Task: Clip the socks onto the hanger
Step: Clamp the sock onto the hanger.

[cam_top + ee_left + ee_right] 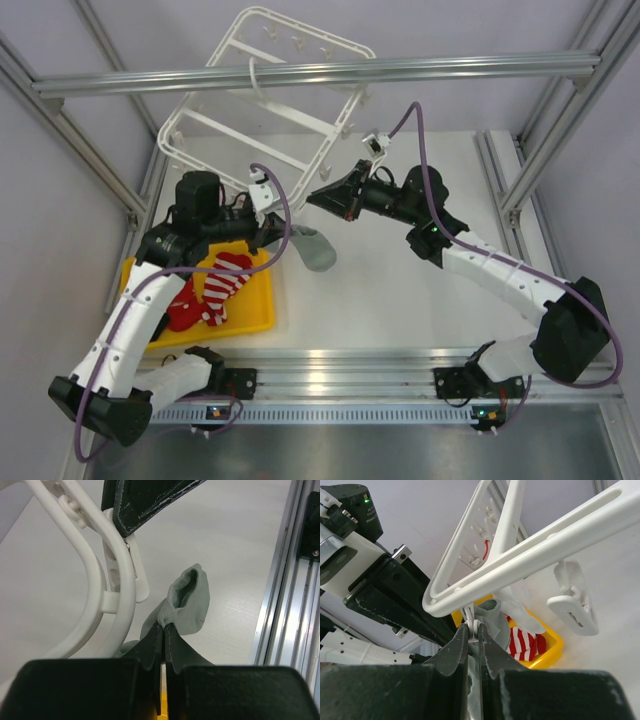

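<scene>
My left gripper (272, 233) is shut on the cuff of a grey sock (318, 248), which hangs off its tip; the wrist view shows the pinch (164, 626) and the sock (192, 600) just right of the hanger's rounded bar (112, 580). My right gripper (315, 197) is shut on a small white clip (474, 620) dangling under the white hanger (260, 110), at its near corner (530, 555). The grey sock (495, 617) hangs just behind that clip. Red-and-white striped socks (225, 280) lie in the yellow tray (255, 322).
A grey aluminium beam (300, 75) crosses above the hanger. Aluminium rails run along the table's front (350, 368) and right side (285, 605). Another free clip (572, 602) dangles from the hanger to the right. The right gripper's finger (145, 500) is by the hanger bar.
</scene>
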Robot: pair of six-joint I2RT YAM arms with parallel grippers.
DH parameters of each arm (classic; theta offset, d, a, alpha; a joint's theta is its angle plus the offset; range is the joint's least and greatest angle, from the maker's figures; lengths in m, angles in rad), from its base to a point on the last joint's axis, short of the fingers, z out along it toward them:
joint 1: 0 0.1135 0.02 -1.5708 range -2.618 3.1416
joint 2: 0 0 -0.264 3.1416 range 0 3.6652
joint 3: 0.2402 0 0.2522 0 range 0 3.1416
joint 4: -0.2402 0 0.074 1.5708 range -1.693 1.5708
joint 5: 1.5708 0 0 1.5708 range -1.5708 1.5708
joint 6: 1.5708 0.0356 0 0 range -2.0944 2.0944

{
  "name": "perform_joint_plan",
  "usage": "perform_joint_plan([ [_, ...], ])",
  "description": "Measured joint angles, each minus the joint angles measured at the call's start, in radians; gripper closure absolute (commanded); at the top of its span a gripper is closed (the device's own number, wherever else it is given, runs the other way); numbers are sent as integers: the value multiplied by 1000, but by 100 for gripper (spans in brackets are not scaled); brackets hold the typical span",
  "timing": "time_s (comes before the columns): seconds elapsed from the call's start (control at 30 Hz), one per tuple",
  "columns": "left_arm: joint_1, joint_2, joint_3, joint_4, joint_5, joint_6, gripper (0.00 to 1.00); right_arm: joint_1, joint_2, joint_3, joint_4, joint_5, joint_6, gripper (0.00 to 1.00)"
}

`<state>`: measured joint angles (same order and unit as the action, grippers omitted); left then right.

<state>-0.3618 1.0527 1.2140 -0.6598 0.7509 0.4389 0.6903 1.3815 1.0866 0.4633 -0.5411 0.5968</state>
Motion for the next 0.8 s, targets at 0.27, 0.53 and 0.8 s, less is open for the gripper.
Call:
perform_joint_plan([
  [0.27,0,2,14,-3,-36,-4,100,-2,0,0,10,-18,-31,100],
  [0.53,0,2,14,10,-66,-30,100,-5,0,-1,16,-34,-62,100],
  [0.8,0,-18,10,47,-90,-77,100,-6,-8,-27,30,-43,-130,100],
])
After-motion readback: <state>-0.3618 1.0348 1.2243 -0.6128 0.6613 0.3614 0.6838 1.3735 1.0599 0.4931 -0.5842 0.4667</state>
